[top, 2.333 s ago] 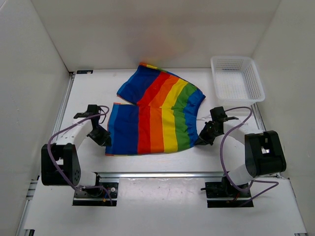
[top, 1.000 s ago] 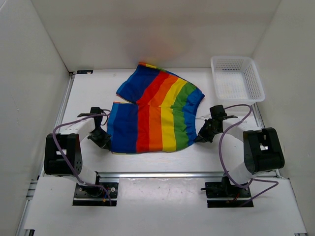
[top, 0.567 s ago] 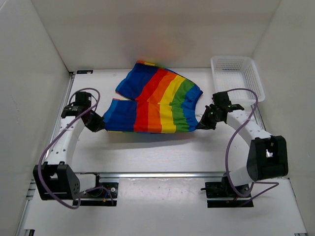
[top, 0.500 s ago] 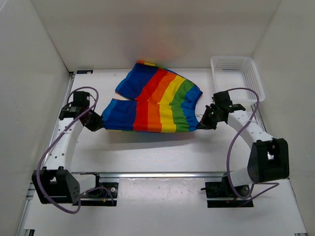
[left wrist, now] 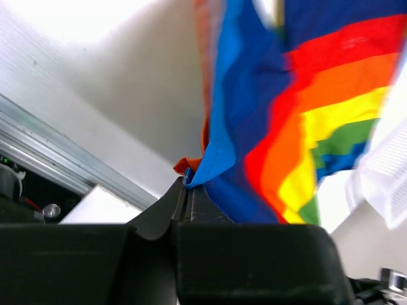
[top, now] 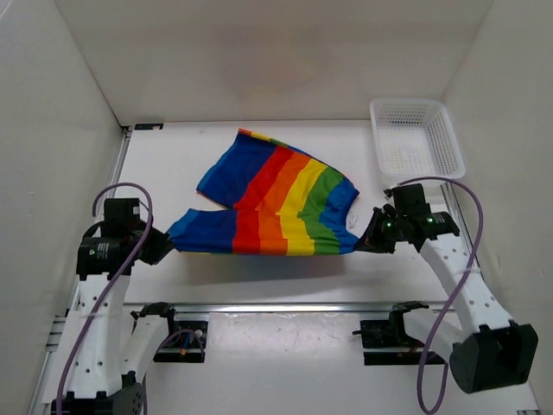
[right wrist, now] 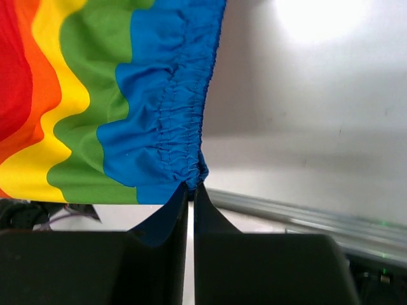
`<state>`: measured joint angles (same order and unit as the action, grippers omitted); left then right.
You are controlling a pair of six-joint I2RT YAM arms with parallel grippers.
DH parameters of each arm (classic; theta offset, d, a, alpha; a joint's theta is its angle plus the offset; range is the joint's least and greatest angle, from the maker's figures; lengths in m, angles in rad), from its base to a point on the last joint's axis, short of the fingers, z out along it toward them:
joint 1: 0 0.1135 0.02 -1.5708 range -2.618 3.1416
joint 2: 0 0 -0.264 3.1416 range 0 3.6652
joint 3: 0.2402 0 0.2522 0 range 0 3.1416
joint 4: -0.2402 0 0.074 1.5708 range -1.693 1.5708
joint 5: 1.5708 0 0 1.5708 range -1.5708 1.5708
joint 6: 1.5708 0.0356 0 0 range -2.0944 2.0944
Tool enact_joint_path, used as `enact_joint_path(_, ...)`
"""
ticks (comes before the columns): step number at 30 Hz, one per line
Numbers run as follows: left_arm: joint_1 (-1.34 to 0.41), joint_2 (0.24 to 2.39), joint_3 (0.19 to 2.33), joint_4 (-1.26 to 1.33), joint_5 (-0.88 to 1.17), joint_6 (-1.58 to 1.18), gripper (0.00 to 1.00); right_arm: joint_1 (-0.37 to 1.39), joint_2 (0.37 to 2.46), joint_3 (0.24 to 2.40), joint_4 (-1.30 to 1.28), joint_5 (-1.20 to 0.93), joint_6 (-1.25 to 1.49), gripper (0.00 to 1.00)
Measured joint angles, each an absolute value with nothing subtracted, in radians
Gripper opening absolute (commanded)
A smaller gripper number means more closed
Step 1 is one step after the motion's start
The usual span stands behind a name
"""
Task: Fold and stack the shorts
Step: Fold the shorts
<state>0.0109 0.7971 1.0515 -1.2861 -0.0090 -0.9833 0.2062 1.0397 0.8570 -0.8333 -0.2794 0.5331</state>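
Shorts (top: 268, 203) occupy the centre of the top view. The near edge is raised and drawn taut between both arms, and the far leg appears to rest on the table (top: 173, 164). Left gripper (top: 164, 245), at the lower left of that view, has its fingers pressed together on the blue corner of the near leg hem; its wrist view shows the cloth running straight out of the closed tips. Right gripper (top: 367, 242), at the lower right, pinches the near end of the gathered blue waistband in the same way. The step in hand is judged to be pulling the shorts toward the arm bases to straighten them. To do it well, carry both corners toward the bottom of the frame at equal height and equal pace so the held edge stays straight. Keep enough tension to prevent sagging, so that the far leg follows. Lower the held edge onto the table before opening the fingers. Plain white walls (top: 259, 52) enclose the cell on three sides. The table surface is white, smooth and evenly lit, so the cloth is likely to slide easily. White mesh basket (top: 417, 138) stands at the upper right, apart from the shorts. Aluminium rail (top: 285, 305) crosses the lower frame in front of the arm bases.
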Motion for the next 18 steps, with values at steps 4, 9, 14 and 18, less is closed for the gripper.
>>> enact_joint_path(4,0.01,0.797,1.22,-1.36,0.004,-0.978,0.1,0.208,0.927,0.854,-0.921,-0.295,0.535,0.0)
enact_joint_path(9,0.004,0.948,1.473,-1.383,0.058,-0.918,0.1,0.212,0.885,0.911,-1.003,-0.298,0.55,0.0)
enact_joint_path(14,-0.004,1.198,1.65,-1.36,0.073,-0.852,0.1,0.213,0.984,1.04,-1.011,-0.247,0.569,0.0)
enact_joint_path(18,-0.036,1.427,1.784,-1.311,0.072,-0.8,0.1,0.213,1.132,1.114,-0.972,-0.184,0.57,0.0)
